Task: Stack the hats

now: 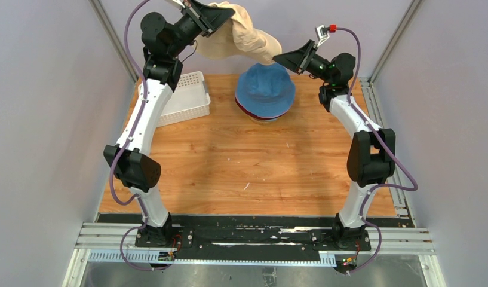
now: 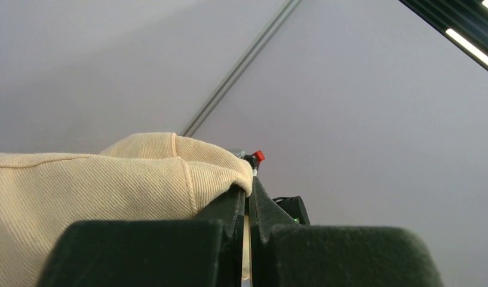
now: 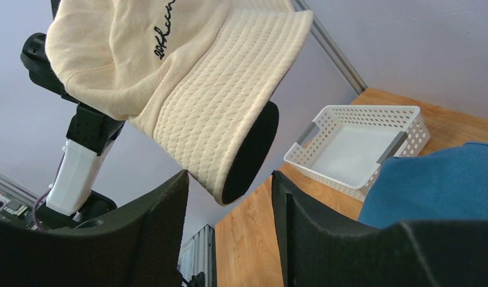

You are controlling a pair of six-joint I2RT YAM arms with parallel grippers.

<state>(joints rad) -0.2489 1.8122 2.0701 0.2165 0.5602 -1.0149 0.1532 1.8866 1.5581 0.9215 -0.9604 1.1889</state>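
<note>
My left gripper [image 1: 216, 13] is raised at the back and shut on the beige hat [image 1: 241, 33], which hangs in the air above the stack. In the left wrist view the jaws [image 2: 248, 192] pinch the beige cloth [image 2: 110, 185]. My right gripper [image 1: 277, 58] is open; in the right wrist view the beige hat's [image 3: 187, 78] lower brim hangs between its spread fingers [image 3: 229, 176], not gripped. The blue hat [image 1: 265, 88] tops the stack, with a dark red brim [image 1: 256, 115] showing under it. The other hats are hidden beneath. The blue hat also shows in the right wrist view [image 3: 438, 185].
A white mesh basket [image 1: 184, 98] lies at the back left of the wooden table [image 1: 241, 173]; it also shows in the right wrist view [image 3: 355, 143]. Grey walls and metal frame posts enclose the table.
</note>
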